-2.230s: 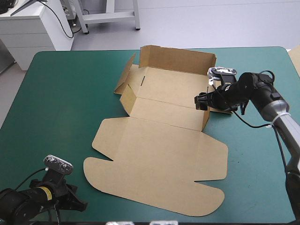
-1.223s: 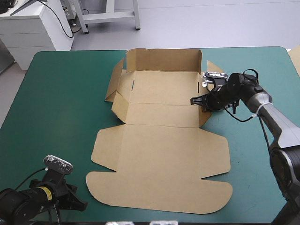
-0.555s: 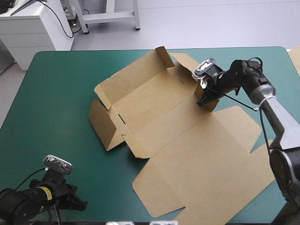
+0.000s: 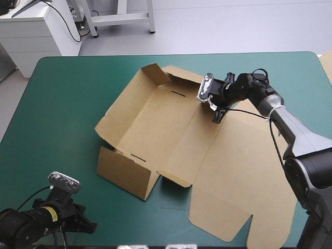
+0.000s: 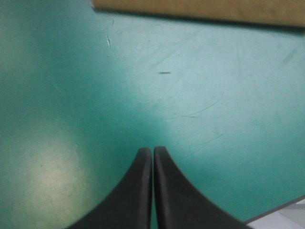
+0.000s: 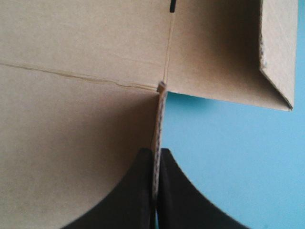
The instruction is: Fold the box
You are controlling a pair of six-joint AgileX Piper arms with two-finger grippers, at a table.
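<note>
Teal-green cover (image 4: 62,104) beneath brown box (image 4: 150,119)

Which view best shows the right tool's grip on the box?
The right wrist view: the right tool is shut on an upright edge of the box, board plainly between its fingers. The high view shows the place but not the contact. The left wrist view shows only a strip of box.

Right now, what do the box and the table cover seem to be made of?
The box looks like brown corrugated cardboard with a matte surface: the cut edge held in the right gripper shows small flutes. The table cover is teal-green, smooth and slightly glossy, with fine scratches and soft glare. It may be vinyl or rubber; I cannot tell which.
</note>
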